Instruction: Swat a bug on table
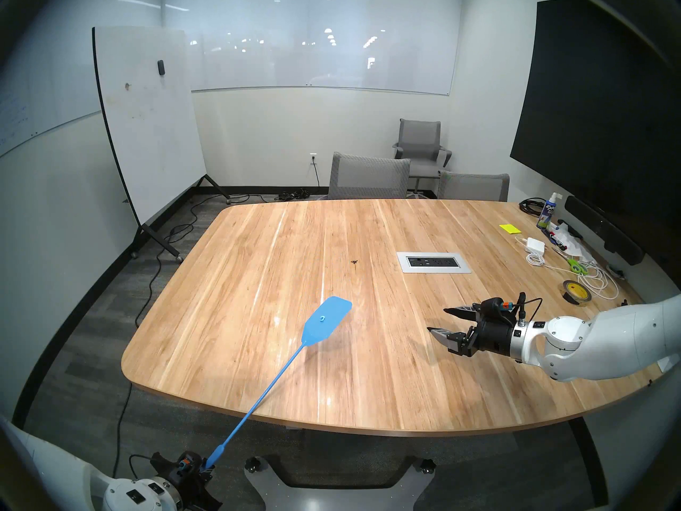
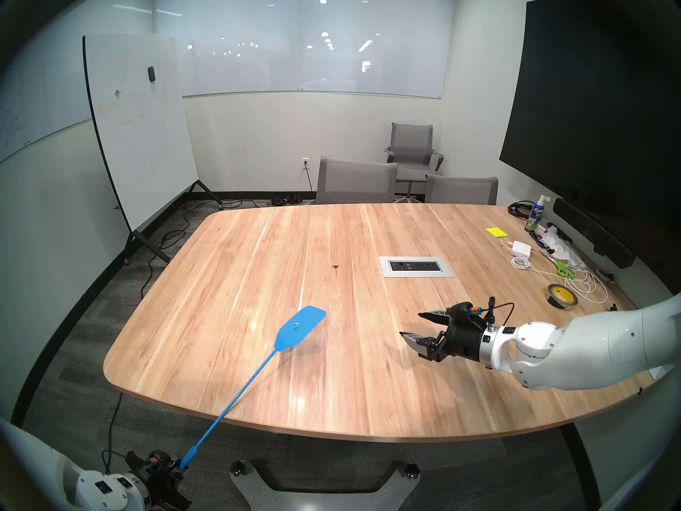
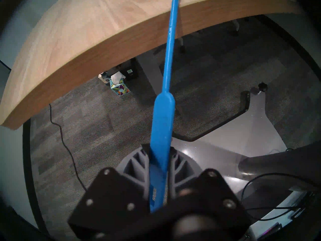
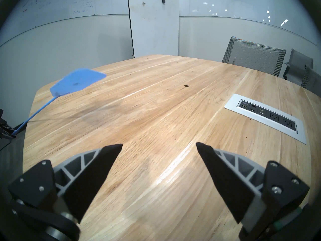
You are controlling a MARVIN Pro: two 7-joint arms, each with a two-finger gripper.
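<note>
Bug (image 1: 355, 262): tiny dark brown-black speck w/ thin legs, on the light-wood worktop (image 1: 258, 278) approx mid-frame in head view, just left of the silver outlet panel (image 1: 433, 262), well apart from both hands. In right wrist view it sits upper centre, legs faintly visible, body brownish.

Left hand (image 1: 207, 469), bottom left of head view, off the worktop's near edge: fingers clamped on the handle end of the blue fly swatter (image 1: 326, 320). Swatter shaft runs up-right; flat head is over the worktop, below-left of the bug, shadow beneath it.

Right hand (image 1: 438, 320), right of frame, over the worktop: fingers spread wide, holding nothing.
</note>
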